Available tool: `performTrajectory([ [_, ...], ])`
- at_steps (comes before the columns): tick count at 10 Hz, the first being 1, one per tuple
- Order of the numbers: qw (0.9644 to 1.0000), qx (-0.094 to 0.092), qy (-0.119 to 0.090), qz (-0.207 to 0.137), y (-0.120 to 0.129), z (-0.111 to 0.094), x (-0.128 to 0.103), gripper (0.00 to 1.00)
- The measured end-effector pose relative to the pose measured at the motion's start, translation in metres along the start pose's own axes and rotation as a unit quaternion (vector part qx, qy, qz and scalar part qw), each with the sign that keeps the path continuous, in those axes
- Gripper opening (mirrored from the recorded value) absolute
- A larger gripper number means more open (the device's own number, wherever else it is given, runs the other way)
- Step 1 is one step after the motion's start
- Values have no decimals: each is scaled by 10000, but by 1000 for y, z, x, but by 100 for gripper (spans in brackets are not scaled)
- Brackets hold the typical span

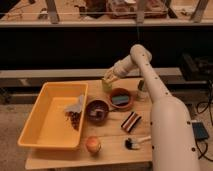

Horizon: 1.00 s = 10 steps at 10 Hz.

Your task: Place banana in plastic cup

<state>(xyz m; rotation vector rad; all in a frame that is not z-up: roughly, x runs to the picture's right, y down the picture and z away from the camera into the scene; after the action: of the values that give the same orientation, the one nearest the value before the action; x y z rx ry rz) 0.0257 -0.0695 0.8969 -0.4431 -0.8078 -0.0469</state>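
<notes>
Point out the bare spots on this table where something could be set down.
Bare wood shows along the front edge of the table, between the round fruit and the brush. It is crowded between the yellow bin, the bowls and the plastic cup, where the gripper hangs, jaws shut.

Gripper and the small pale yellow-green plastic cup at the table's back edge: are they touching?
Cannot tell. In the camera view the gripper sits directly over the pale yellow-green plastic cup, overlapping its rim, with no plain contact or gap visible.
</notes>
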Motion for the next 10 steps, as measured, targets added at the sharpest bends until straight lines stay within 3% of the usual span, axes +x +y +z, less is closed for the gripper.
performTrajectory([
  [10, 9997, -162, 43, 157, -1, 23, 18, 1],
])
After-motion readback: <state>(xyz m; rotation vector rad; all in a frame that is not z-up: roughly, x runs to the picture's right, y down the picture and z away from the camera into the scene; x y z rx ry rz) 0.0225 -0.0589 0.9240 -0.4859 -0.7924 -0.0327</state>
